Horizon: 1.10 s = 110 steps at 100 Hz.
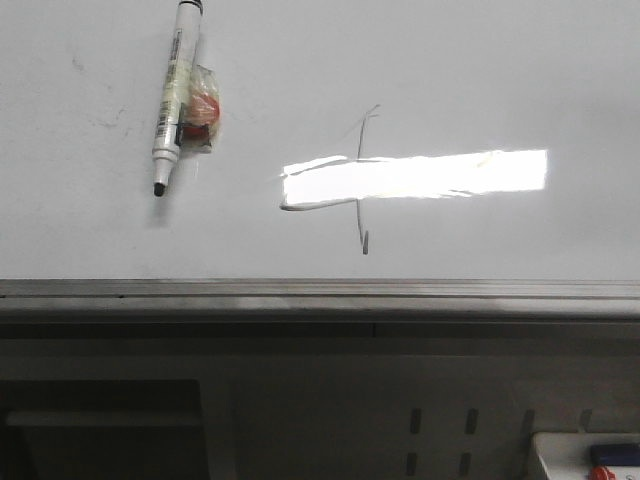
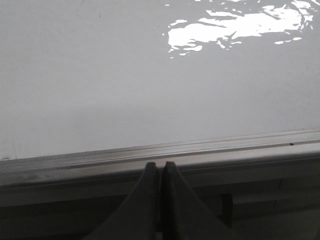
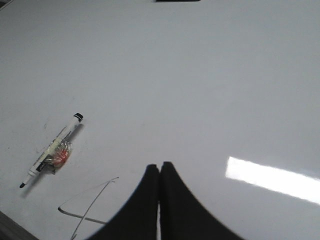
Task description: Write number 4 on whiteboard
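The number 4 (image 1: 361, 180) stands in thin grey strokes near the middle of the whiteboard (image 1: 450, 70) in the front view, well right of the marker pen (image 1: 173, 95), which lies uncapped against a small red wrapped item (image 1: 202, 112). In the left wrist view the left gripper (image 2: 160, 167) is closed and empty at the board's rail (image 2: 150, 152). In the right wrist view the right gripper (image 3: 159, 170), closed and empty, hangs just beside the figure, the pen farther off.
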Available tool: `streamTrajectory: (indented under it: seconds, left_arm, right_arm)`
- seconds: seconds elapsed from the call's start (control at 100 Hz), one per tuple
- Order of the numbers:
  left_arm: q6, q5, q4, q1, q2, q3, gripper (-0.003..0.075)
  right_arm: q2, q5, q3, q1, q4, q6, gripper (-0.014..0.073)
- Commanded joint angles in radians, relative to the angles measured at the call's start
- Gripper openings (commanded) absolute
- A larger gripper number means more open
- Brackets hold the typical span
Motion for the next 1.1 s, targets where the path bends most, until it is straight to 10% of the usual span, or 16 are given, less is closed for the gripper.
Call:
streamTrajectory:
  seconds: [0.0, 0.09, 0.33, 0.61, 1.09]
  left_arm:
    - [-0.01, -0.051, -0.003, 0.002, -0.024, 0.034, -0.002]
    - [-0.01, -0.051, -0.003, 0.002, -0.024, 0.034, -0.002]
    - [-0.01, -0.051, -0.003, 0.002, -0.024, 0.034, -0.002]
    - [-0.01, -0.051, -0.003, 0.002, -0.024, 0.034, -0.002]
    - [-0.01, -0.052, -0.014, 0.002, -0.024, 0.034, -0.002]
  right_arm:
    - [0.01, -0.136, 0.017, -0.022, -0.023, 0.001, -0.0054]
    - [0.01, -0.225, 0.089, -0.084, -0.183, 0.066, -0.0054]
    - [0.001, -0.157, 0.267, -0.375, -0.655, 0.778, -0.0054]
    - [-0.167, 0.244, 0.268, -0.42, -0.684, 0.785, -0.0054]
    - [-0.162, 0.33, 0.268, -0.42, -0.679, 0.785, -0.0054]
